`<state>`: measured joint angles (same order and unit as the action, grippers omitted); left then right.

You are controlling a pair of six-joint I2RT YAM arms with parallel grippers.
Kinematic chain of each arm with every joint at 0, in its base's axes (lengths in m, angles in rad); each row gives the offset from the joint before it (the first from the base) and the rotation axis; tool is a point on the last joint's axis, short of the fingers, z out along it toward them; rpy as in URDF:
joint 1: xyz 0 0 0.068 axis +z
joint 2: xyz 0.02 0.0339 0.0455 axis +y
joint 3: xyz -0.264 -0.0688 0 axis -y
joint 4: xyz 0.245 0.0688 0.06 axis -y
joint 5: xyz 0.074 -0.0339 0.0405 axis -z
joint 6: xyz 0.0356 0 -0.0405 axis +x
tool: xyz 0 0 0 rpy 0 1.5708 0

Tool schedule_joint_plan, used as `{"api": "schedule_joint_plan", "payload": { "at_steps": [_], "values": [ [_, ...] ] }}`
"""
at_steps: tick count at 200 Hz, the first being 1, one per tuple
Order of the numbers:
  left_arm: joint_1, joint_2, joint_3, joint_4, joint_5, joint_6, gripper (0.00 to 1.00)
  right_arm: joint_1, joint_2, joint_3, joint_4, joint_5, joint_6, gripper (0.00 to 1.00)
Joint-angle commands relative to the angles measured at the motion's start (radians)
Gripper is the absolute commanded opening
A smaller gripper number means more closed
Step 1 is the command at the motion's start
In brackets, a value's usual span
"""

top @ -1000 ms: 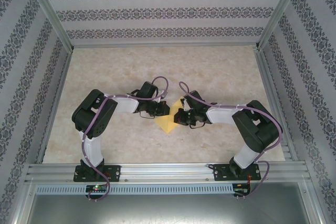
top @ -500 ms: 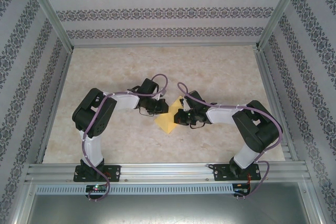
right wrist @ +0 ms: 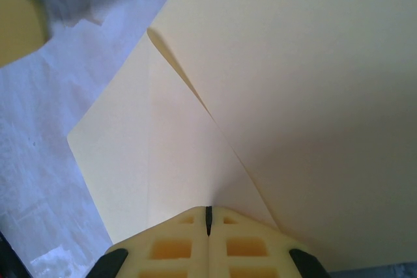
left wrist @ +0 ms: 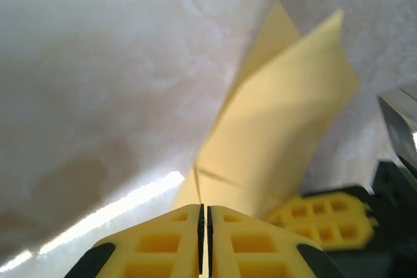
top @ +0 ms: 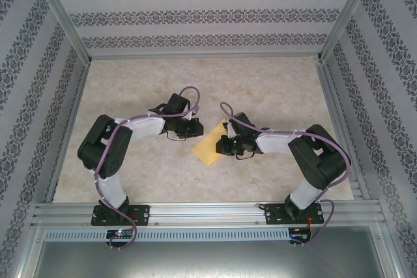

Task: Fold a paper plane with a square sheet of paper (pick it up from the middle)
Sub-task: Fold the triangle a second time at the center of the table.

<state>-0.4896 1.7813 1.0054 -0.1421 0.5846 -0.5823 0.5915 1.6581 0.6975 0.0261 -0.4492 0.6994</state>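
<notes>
mid-fold: right gripper (right wrist: pixel 208 213) pinched shut on the part-folded square sheet of paper (top: pixel 207 151) on the surface (top: pixel 280 96); left gripper (left wrist: pixel 203 208) nearly closed, seemingly holding nothing; next, it must press the paper flat.

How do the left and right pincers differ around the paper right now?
The right pincer is clamped on the folded paper; the left pincer is clear of it. From above, the right one overlaps the paper, the left sits beside its edge. Only the right one is shut.
</notes>
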Motion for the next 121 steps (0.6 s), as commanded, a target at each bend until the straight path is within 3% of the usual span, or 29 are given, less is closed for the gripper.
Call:
{"api": "schedule_joint_plan", "payload": {
  "at_steps": [1, 70, 121],
  "values": [
    [-0.040, -0.078, -0.087, 0.064, 0.048, -0.074, 0.13, 0.001, 0.010, -0.023, -0.103, 0.036, -0.027, 0.03],
    [-0.170, -0.108, -0.226, 0.240, 0.059, -0.220, 0.11, 0.005, 0.002, -0.018, -0.128, 0.056, -0.041, 0.03],
    [-0.185, -0.016, -0.234, 0.347, 0.058, -0.266, 0.11, 0.008, 0.003, -0.016, -0.133, 0.062, -0.046, 0.03]
  ]
}}
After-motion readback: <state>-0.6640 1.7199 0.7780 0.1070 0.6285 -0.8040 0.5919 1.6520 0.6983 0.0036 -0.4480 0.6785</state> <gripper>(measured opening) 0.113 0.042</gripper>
